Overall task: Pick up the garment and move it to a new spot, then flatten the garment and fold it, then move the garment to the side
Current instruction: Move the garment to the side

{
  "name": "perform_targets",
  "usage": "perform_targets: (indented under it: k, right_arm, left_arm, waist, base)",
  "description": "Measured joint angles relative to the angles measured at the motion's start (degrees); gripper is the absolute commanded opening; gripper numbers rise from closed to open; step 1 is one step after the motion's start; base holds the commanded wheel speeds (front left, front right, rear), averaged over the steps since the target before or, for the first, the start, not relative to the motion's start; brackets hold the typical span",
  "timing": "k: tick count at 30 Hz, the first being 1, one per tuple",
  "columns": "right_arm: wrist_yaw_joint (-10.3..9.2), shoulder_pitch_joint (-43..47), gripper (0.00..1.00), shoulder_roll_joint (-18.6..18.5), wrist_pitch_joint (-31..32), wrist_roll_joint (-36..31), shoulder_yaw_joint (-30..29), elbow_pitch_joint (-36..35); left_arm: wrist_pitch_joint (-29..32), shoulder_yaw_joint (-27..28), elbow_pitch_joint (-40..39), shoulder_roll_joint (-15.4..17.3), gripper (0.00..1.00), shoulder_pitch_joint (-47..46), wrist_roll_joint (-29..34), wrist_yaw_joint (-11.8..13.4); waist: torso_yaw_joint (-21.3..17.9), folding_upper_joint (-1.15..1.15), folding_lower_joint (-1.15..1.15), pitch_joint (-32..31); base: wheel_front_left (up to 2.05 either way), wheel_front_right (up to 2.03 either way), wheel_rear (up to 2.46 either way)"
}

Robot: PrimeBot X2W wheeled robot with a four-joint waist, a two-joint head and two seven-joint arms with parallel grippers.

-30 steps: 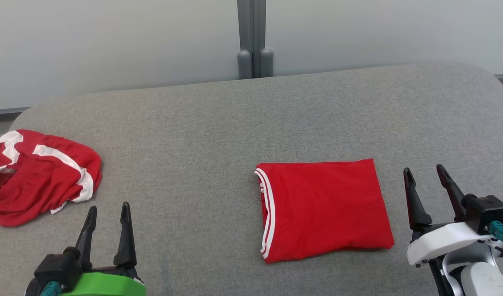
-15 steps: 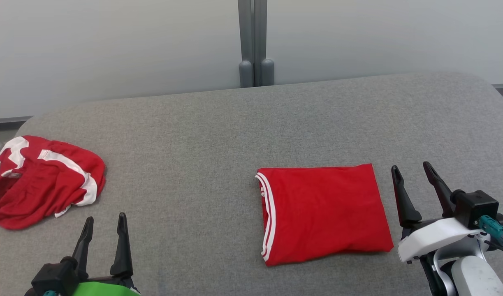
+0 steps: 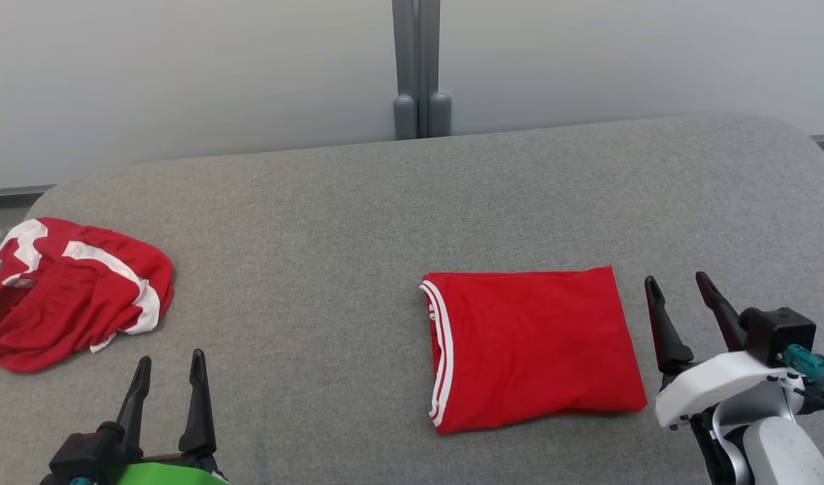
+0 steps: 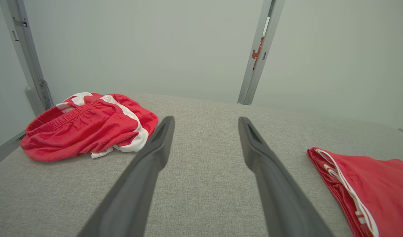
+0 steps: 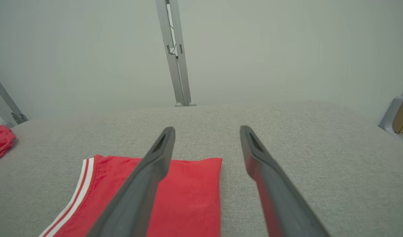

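Garment (image 3: pixel 533 347) of red cloth, edged with white stripes on its left side, is seen folded into a flat rectangle on the grey desk (image 3: pixel 358 215), right of the middle. The right end effector (image 3: pixel 675 277) is held just beside the garment's right edge, its fingers spread apart and nothing gripped; in the right wrist view one finger is seen above the red cloth. The left end effector (image 3: pixel 170 357) is held at the lower left, likewise open and empty. A crumpled red-and-white bundle (image 3: pixel 75 296) is laid at the desk's left edge, well apart from the garment.
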Motion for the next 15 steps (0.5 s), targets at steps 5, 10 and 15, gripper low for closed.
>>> perform_targets:
  k: [5, 10, 15]
  right_arm:
    - [0.0, -3.08, 1.0, -0.65, 14.04, 1.6, -0.07, 3.89]
    - [0.0, -7.47, 1.0, -2.05, 30.55, 2.71, 0.21, 8.87]
    - [-0.01, -11.16, 1.0, -2.26, 35.54, 2.57, 0.43, 13.52]
  left_arm:
    - [0.01, -0.07, -0.27, 0.0, 1.0, 0.0, 0.0, 0.01]
    - [0.0, -0.78, -0.36, 0.07, 1.0, -0.57, 0.0, 0.01]
    - [0.01, -1.36, -0.64, 0.04, 1.0, -2.0, -0.02, -0.01]
  waist:
    - [0.19, 0.0, 0.0, 0.53]
    - [1.07, 0.0, 0.0, 1.74]
    - [2.29, 0.0, 0.0, 3.71]
  base:
    - [0.0, 0.0, 0.0]
    - [0.0, 0.0, 0.0]
    - [0.0, 0.0, 0.0]
